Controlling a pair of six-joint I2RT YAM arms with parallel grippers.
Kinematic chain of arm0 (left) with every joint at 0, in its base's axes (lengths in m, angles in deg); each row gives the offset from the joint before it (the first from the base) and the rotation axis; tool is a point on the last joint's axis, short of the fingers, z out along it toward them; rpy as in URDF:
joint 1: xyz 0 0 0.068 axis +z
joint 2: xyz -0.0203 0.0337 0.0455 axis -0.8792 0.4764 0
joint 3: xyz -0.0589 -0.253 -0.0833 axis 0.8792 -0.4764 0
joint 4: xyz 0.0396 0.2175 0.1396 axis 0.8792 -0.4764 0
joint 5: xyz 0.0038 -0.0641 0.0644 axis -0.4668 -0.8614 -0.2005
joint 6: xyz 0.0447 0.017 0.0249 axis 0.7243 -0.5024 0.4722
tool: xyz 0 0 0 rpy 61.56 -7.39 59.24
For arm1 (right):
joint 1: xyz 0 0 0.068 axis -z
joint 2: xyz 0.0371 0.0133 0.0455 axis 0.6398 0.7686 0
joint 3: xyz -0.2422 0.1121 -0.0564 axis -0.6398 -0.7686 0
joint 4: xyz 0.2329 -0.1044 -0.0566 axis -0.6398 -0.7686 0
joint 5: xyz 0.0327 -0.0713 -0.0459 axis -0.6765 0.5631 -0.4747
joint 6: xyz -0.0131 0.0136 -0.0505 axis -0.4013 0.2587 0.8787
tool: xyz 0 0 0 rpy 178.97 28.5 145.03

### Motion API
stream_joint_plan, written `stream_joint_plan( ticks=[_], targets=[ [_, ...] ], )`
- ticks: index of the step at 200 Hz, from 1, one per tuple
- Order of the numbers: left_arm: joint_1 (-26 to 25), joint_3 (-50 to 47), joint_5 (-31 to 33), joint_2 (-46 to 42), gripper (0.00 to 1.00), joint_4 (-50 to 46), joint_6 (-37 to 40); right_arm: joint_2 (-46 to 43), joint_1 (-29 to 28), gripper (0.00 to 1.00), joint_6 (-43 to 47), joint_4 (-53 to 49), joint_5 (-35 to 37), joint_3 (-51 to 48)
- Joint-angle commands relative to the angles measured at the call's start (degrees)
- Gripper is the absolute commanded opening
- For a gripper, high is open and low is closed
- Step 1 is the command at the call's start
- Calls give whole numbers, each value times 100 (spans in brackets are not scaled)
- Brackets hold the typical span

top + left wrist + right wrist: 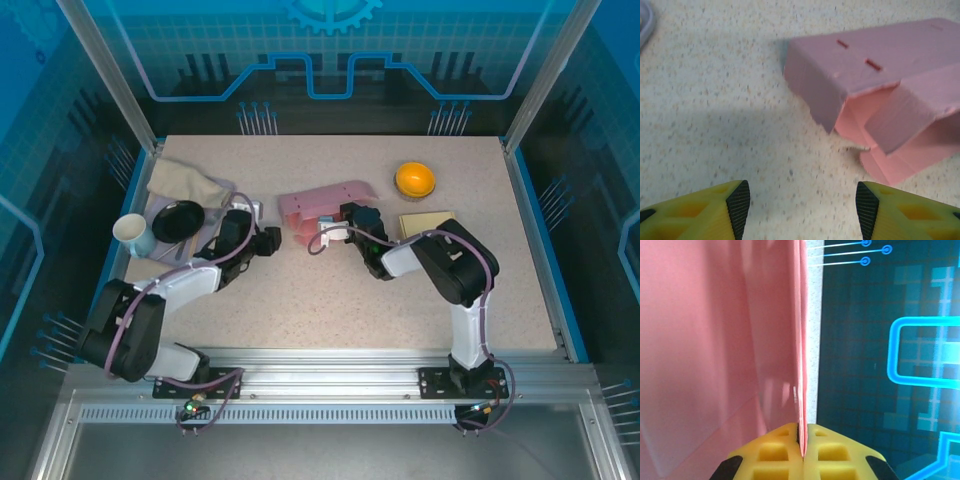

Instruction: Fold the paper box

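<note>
The paper box (322,205) lies near the table's middle, half formed: its body is creased into walls, but the end flaps hang loose, so closing and tucking look left to do. At its 4 o'clock the right gripper (801,442) is clamped on a panel edge. At its 8 o'clock the left gripper (797,202) stands apart, touching nothing.

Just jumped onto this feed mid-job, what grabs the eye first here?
The half-folded pink paper box at the centre of the speckled table stands out, one thin wall pinched edge-on in the shut right gripper. The left gripper hangs open just short of the box's open end, whose flaps are loose. A bright orange bowl sits at the far right.
</note>
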Motion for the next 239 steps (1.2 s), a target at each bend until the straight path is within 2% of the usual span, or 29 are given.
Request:
stream_joint_plan(
  ticks=[1, 22, 59, 93, 118, 128, 156, 195, 239],
  targets=[
    [69, 605, -60, 167, 61, -149, 231, -217, 177, 0, -153, -901, -383, -24],
    [71, 925, -286, 160, 61, -401, 239, -773, 285, 0, -268, -2063, -652, 320],
    [71, 927, -277, -195, 61, -556, 242, -1677, 492, 0, -787, -4149, -816, 905],
    [71, 836, -584, -587, 61, -644, 352, -2075, 609, 0, -1049, -6258, -1156, 1680],
    [60, 487, -1054, -902, 62, -369, 287, -1855, 818, 0, -1807, -8272, -1421, 2887],
    [47, 335, -1169, -972, 63, -269, 228, -1657, 903, 0, -2389, -8901, -1320, 3433],
    [-160, 30, -1087, -996, 67, -98, 14, -1111, 1042, 0, -3584, -10463, -1327, 4675],
    [-611, 322, -919, -730, 68, -128, 239, -475, 1051, 0, -4463, -12092, -2052, 5884],
    [-652, 816, -1038, -109, 70, -210, 677, 73, 1219, 0, -5188, -13336, -3051, 6898]
  ],
)
